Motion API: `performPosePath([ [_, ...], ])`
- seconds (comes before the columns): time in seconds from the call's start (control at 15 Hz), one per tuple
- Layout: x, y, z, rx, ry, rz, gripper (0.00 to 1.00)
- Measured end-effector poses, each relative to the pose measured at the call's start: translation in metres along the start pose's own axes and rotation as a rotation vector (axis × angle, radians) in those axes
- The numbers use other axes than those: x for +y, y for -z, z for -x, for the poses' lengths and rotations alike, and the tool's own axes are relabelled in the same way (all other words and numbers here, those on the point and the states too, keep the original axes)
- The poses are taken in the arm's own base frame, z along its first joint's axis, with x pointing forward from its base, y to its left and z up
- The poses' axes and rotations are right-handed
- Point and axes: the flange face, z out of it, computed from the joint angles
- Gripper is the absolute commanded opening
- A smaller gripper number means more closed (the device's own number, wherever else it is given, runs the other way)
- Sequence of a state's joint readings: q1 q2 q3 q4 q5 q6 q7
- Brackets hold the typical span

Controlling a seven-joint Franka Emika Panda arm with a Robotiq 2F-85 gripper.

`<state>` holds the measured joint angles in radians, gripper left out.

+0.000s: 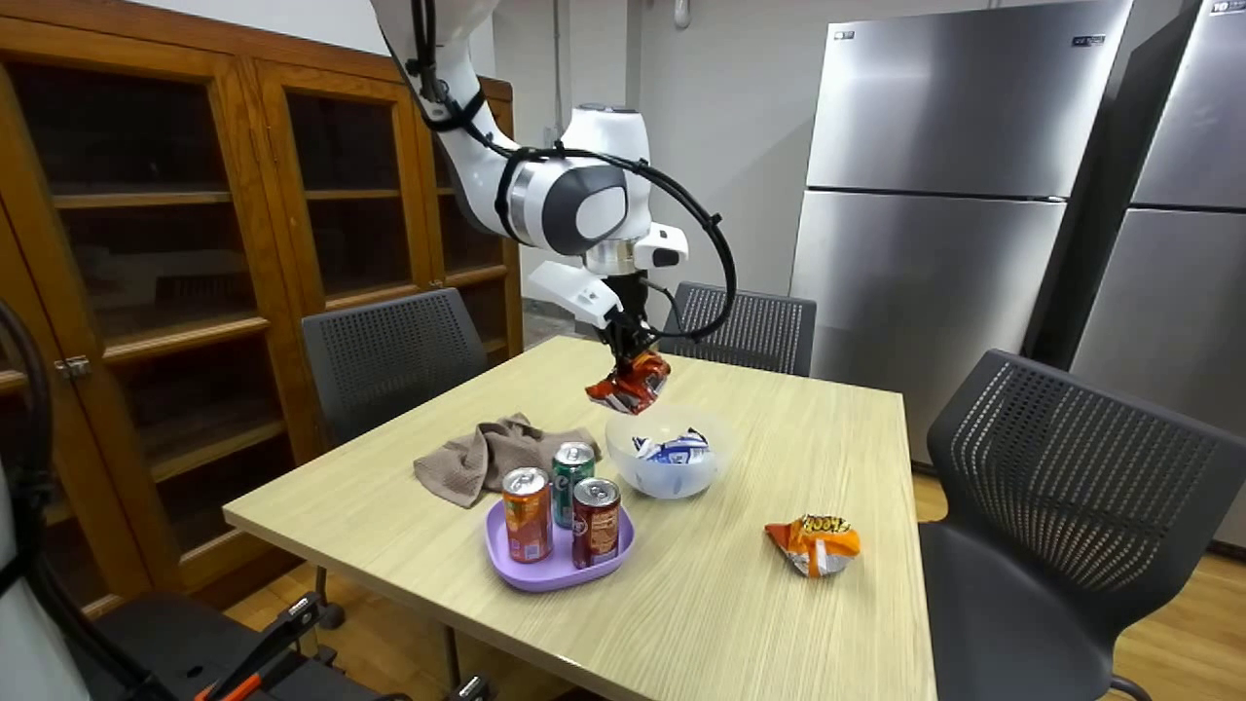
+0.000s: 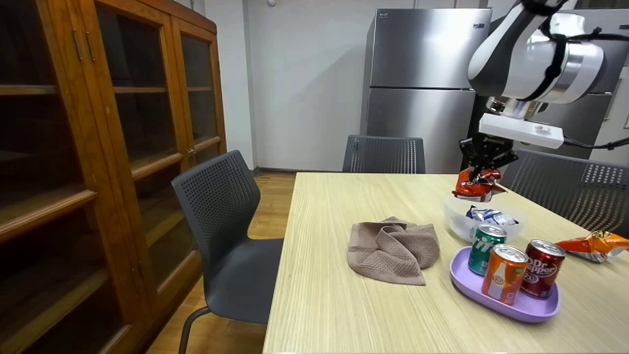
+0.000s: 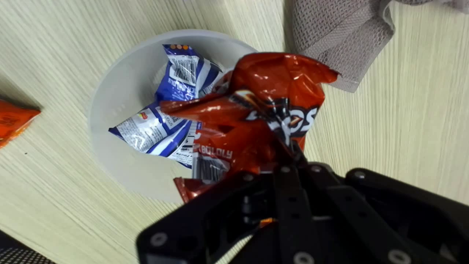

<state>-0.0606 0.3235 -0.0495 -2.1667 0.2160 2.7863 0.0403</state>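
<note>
My gripper [image 3: 293, 156] is shut on a crumpled red snack bag [image 3: 278, 77]; the fingertips are partly hidden by the bag. In both exterior views the gripper [image 1: 628, 360] holds the red bag [image 1: 638, 385] in the air above a translucent white bowl [image 1: 672, 485]. The bowl [image 3: 121, 161] lies below and left of the bag in the wrist view. A blue and white snack bag [image 3: 176, 88] lies inside the bowl. An orange snack bag [image 1: 818, 547] lies on the table, away from the bowl; its edge shows in the wrist view [image 3: 16, 123].
A purple tray [image 1: 550, 579] holds an orange can [image 1: 528, 516], a green can [image 1: 572, 482] and a dark red can [image 1: 596, 526], close to the bowl. A crumpled brown towel [image 2: 393, 250] lies beside the bowl. Chairs [image 2: 231, 211] stand around the table [image 2: 334, 314].
</note>
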Motion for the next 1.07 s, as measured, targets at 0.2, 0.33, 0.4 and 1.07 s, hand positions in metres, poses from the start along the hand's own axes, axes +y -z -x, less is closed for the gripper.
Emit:
performPosePath([
  [0.2,-0.002,-0.021,-0.014,-0.003,-0.038,0.004,0.0],
  [0.33,-0.003,-0.034,-0.02,-0.006,-0.054,0.007,0.0],
  [0.4,-0.003,-0.041,-0.023,-0.009,-0.061,0.009,0.0],
  [1.07,0.002,-0.083,-0.039,-0.021,-0.095,0.025,0.0],
])
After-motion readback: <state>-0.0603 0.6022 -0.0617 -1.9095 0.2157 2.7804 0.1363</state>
